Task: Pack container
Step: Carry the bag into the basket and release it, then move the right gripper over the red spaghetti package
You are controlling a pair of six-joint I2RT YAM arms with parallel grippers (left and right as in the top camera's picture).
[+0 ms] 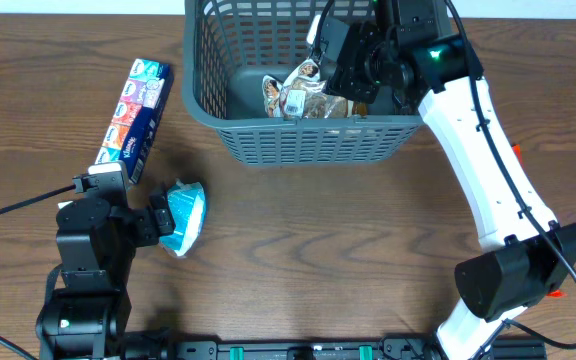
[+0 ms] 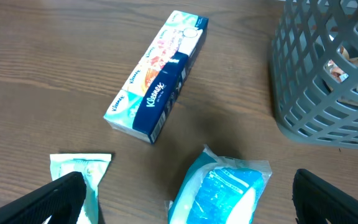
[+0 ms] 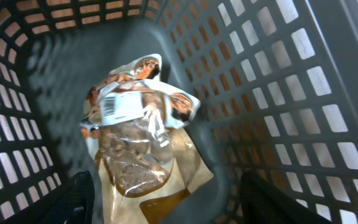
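The dark grey-blue lattice basket (image 1: 268,140) stands at the table's back centre; it also shows in the left wrist view (image 2: 316,93) and in the right wrist view (image 3: 260,74). Clear packets of brown snacks (image 1: 303,95) lie on its bottom (image 3: 135,130). My right gripper (image 1: 340,85) is open and empty above them inside the basket (image 3: 166,205). My left gripper (image 1: 163,222) is open, its fingers well above the table near a blue-and-white plastic packet (image 1: 183,215).
A long Kleenex tissue box (image 1: 134,108) lies on the table left of the basket (image 2: 157,78). A pale green packet (image 2: 82,174) lies near the blue-and-white one.
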